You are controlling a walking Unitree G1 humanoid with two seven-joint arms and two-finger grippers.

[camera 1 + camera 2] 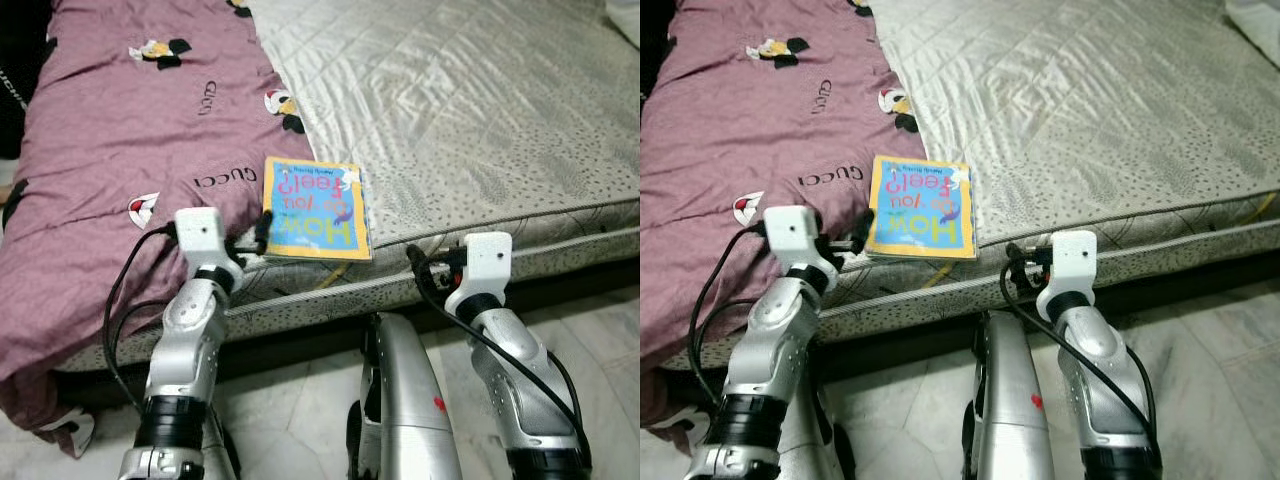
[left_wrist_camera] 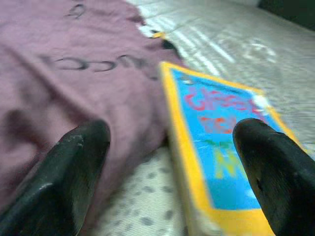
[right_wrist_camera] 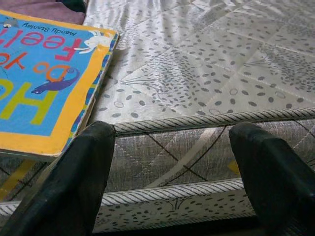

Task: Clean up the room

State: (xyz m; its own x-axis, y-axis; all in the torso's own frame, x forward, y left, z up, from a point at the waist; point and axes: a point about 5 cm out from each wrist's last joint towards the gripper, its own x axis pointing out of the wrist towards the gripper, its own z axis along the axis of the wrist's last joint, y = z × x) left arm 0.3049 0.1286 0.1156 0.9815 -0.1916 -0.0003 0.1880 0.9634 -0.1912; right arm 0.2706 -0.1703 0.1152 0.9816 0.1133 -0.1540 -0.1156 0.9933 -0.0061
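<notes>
A children's book (image 1: 315, 210) with a blue cover and yellow border lies flat on the mattress (image 1: 470, 110), close to its front edge. My left gripper (image 1: 252, 240) is at the book's left side, level with the bed top. It is open: in the left wrist view one finger (image 2: 74, 167) is over the purple blanket and the other finger (image 2: 275, 167) over the book's cover (image 2: 221, 147). My right gripper (image 1: 432, 262) is open in front of the mattress edge, right of the book (image 3: 39, 88), with nothing between its fingers.
A purple blanket (image 1: 120, 150) with printed letters and duck figures covers the left part of the bed and hangs over the front edge. Pale tiled floor (image 1: 600, 340) lies below the bed. A white cloth item (image 1: 628, 18) sits at the far right corner.
</notes>
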